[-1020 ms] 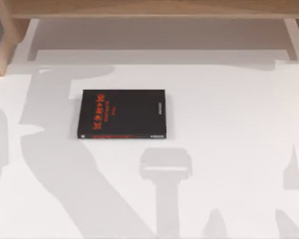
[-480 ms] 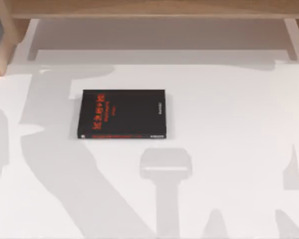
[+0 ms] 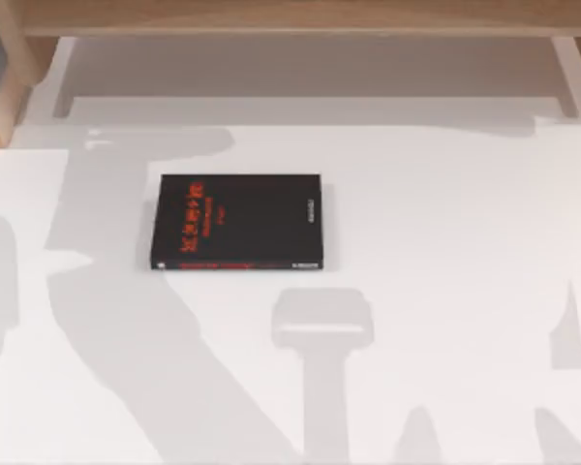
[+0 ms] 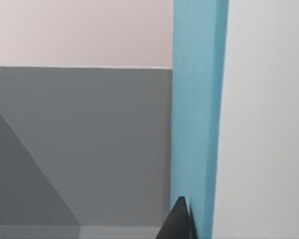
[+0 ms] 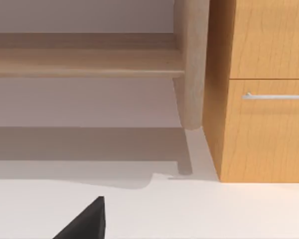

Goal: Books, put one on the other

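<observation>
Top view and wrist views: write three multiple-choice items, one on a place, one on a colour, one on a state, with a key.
1. Where does the black book lie?
A. left of the table's middle
B. at its right edge
C. on the shelf

2. What colour is the lettering on its cover?
A. white
B. red
C. yellow

3. How does it lie?
A. open
B. on edge
C. flat and closed

Key: 1 A, the black book sits left of centre on the table; 2 B, the lettering is red; 3 C, its cover faces up, closed.
</observation>
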